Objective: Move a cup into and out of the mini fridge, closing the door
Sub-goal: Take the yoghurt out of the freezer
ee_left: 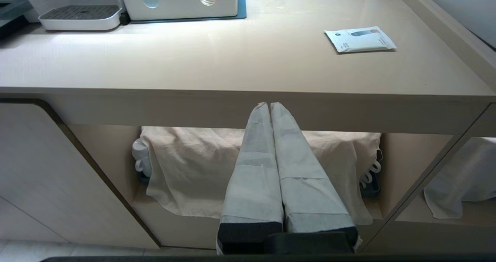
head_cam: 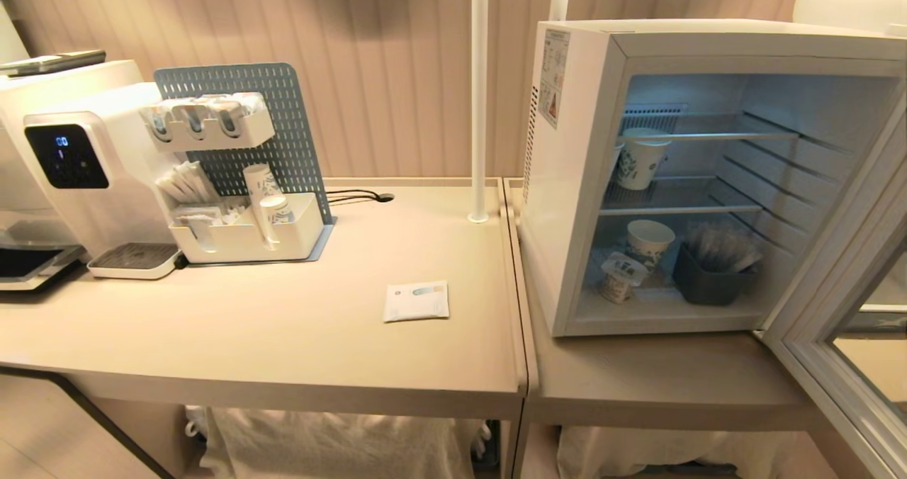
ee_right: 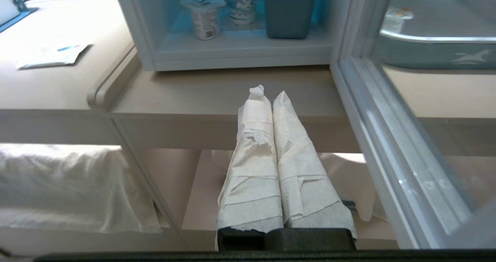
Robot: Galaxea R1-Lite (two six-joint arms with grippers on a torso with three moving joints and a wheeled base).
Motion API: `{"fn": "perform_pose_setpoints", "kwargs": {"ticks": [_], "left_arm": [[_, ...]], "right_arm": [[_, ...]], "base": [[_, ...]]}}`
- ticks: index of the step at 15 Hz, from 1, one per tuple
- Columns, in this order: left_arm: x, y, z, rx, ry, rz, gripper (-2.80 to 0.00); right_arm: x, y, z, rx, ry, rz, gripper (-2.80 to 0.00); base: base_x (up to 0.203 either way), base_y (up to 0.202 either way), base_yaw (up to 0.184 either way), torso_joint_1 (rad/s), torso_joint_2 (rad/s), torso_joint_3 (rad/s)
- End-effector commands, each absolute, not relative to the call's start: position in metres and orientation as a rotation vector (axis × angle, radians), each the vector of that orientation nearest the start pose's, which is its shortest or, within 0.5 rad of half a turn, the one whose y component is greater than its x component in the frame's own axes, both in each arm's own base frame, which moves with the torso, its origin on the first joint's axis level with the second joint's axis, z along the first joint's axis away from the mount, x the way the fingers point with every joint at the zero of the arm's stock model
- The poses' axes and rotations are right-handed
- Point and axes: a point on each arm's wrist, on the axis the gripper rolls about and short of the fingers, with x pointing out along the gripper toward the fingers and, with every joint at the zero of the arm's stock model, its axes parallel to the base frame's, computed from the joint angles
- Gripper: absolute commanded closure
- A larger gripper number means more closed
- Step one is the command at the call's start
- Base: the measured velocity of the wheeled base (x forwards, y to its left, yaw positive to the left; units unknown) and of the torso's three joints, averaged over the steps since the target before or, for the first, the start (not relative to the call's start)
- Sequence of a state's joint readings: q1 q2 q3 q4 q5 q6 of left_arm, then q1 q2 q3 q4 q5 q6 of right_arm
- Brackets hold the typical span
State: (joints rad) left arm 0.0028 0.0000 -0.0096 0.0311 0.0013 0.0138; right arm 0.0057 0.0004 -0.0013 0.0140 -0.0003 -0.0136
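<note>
The cup [head_cam: 622, 277] is sitting on the floor of the mini fridge [head_cam: 567, 181], near its front left corner, the door [head_cam: 836, 365] swinging wide. Both tools are waiting low before the desk [head_cam: 283, 337], left tool [ee_left: 270, 106] and right tool [ee_right: 267, 95] pressed together, empty. Taking it out is probably pending; the right tool needs parting, then reaching in.

white coffee machine [head_cam: 78, 160] left on counter [head_cam: 283, 337]; pegboard organizer [head_cam: 241, 174] beside it; flat packet [head_cam: 417, 301] mid-counter.

Cup [head_cam: 622, 278] plastic, foil lid; mini fridge [head_cam: 574, 181] glossy white, wire shelves [head_cam: 680, 206]; matt countertop [head_cam: 283, 337].
</note>
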Motion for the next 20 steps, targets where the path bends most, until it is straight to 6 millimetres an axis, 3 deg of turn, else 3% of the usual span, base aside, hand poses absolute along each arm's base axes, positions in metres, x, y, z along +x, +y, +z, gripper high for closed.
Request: {"fn": "perform_pose_setpoints", "kwargs": {"ticks": [1, 2, 5, 7, 9, 11, 14, 20], "left_arm": [[-0.023, 0.0, 0.075, 0.014, 0.025, 0.004, 0.0], [-0.023, 0.0, 0.075, 0.012, 0.025, 0.004, 0.0], [-0.023, 0.0, 0.075, 0.013, 0.025, 0.004, 0.0], [-0.023, 0.0, 0.075, 0.011, 0.025, 0.004, 0.0], [-0.023, 0.0, 0.075, 0.011, 0.025, 0.006, 0.0], [-0.023, 0.0, 0.075, -0.005, 0.023, 0.007, 0.0], [-0.023, 0.0, 0.075, -0.008, 0.023, 0.008, 0.0], [-0.023, 0.0, 0.075, -0.011, 0.023, 0.008, 0.0]], "right_arm": [[-0.024, 0.0, 0.078, -0.015, -0.001, 0.004, 0.0], [-0.028, 0.0, 0.092, -0.014, -0.042, 0.0, 0.0], [-0.037, 0.0, 0.169, 0.003, -0.113, -0.003, 0.0], [-0.015, 0.0, 0.199, 0.005, -0.001, 0.006, 0.0], [0.016, 0.001, 0.211, 0.008, 0.144, 0.055, 0.0], [0.05, 0.003, 0.209, 0.02, 0.31, 0.133, 0.0], [0.097, 0.007, 0.19, 0.052, 0.542, 0.244, 0.0], [0.18, 0.019, 0.119, 0.062, 0.683, 0.31, 0.0]], "base": [[0.0, 0.0, 0.0, 0.0, 0.0, 0.0], [0.0, 0.0, 0.0, 0.0, 0.0, 0.0], [0.0, 0.0, 0.0, 0.0, 0.0, 0.0], [0.0, 0.0, 0.0, 0.0, 0.0, 0.0], [0.0, 0.0, 0.0, 0.0, 0.0, 0.0], [0.0, 0.0, 0.0, 0.0, 0.0, 0.0], [0.0, 0.0, 0.0, 0.0, 0.0, 0.0], [0.0, 0.0, 0.0, 0.0, 0.0, 0.0]]}}
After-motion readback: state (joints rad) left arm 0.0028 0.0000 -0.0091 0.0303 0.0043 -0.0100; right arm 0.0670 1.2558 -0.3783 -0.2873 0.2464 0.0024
